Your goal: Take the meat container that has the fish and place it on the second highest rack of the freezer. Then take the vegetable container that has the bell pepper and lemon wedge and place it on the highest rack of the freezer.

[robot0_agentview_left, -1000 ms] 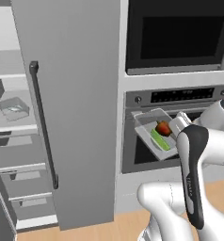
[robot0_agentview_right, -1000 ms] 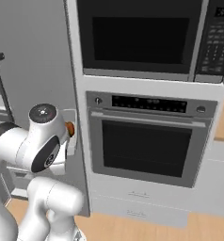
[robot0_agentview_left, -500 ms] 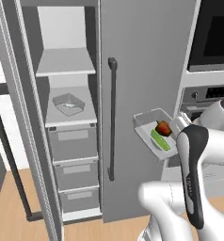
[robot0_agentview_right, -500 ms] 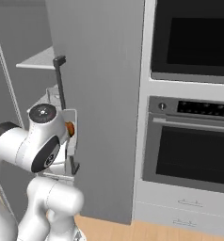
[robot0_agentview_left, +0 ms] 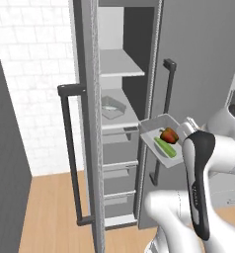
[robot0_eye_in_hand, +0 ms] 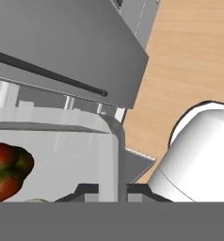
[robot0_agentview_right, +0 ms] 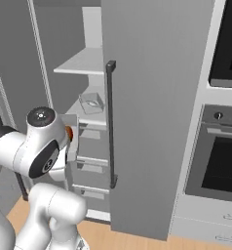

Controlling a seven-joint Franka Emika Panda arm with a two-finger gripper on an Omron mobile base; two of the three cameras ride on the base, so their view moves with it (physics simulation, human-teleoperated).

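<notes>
Now the clear shallow plastic tray [robot0_agentview_left: 161, 138] holding the small rounded red bell pepper [robot0_agentview_left: 169, 135] and the pale green lemon wedge [robot0_agentview_left: 165, 147] rides in the air just outside the tall narrow grey freezer [robot0_agentview_left: 120, 123], at about 3 o'clock from the open compartment in the left base view. The claw [robot0_eye_in_hand: 113, 189] is closed on the tray's rim — in the hand view the two dark tips pinch the thin clear wall at 6 o'clock, with the pepper at 8 o'clock inside it. The tray tilts a little, its near corner lower.

Inside, a second clear tray [robot0_agentview_left: 112, 106] with what looks like the slim silver-grey fish sits on the lower shelf board [robot0_agentview_left: 114, 121], so by my reading the first half is done and the upper shelf board [robot0_agentview_left: 119, 64], at 11 o'clock from the held tray, is the goal.

As for handling, I judge the tray light and fairly stiff but slick, and an edge pinch leaves it hanging off one side, free to swing. The pepper is round and loose and could roll toward the low corner; the wedge lies flatter and should stay. A level carry matters more than force. The open door's long dark bar handle [robot0_agentview_left: 71, 153] and its edge stand close beside the route.

No brand, label or readable writing appears on the tray or freezer; the oven panel's [robot0_agentview_right: 225, 117] marks are too small to read.
</notes>
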